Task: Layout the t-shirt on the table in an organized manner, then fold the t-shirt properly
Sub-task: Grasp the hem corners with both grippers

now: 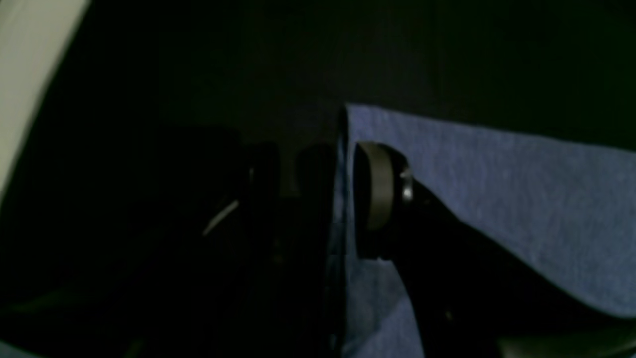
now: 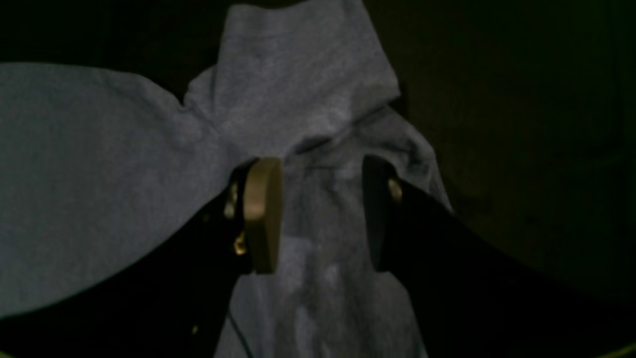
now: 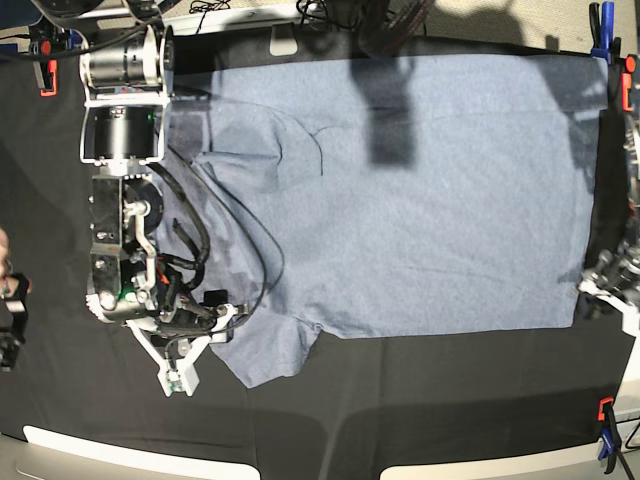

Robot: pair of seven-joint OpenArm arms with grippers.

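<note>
Straddling a bunched ridge of cloth, the right gripper (image 2: 318, 214) stands with its 2 jaws apart in the right wrist view, a tan pad (image 2: 263, 214) on the left jaw and a dark one on the right, with nothing pinched between them. Under it lies the t-shirt (image 2: 99, 174), its sleeve fanning up toward the top centre of the frame and the body spreading to the left. In the base view this gripper (image 3: 180, 335) sits at the lower left, at the shirt's near sleeve and shoulder, at the end of a silver and black arm (image 3: 120, 200) that runs down the left side.

The left gripper (image 1: 318, 199) shows in the left wrist view with 1 grey pad (image 1: 380, 186) resting against the shirt's edge (image 1: 497, 199), which fills the right half of that frame. The other jaw is lost in the dark at centre left, so I cannot tell whether cloth is pinched. In the base view only a part of this arm (image 3: 612, 290) shows at the right edge, beside the hem.

The t-shirt (image 3: 400, 200) lies spread flat across the middle of the table (image 3: 400, 410), collar to the left, hem to the right. Orange clamps (image 3: 605, 410) and a blue clamp (image 3: 598, 25) sit at the corners.
</note>
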